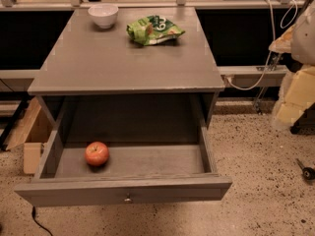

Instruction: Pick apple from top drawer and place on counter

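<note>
The top drawer (123, 191) is pulled wide open, with its flat front panel and small metal knob nearest me. The apple (97, 153), red with yellowish patches, lies on the drawer floor at the left. The counter (128, 58) is the grey top of the cabinet above it. My gripper (295, 95) shows as a pale, blurred shape at the right edge of the view. It is well to the right of the cabinet, far from the apple, and holds nothing that I can see.
A white bowl (103, 14) stands at the back left of the counter. A green snack bag (153, 29) lies at the back middle. A cardboard box (30, 132) sits on the floor to the left, and white cables (261, 73) hang to the right.
</note>
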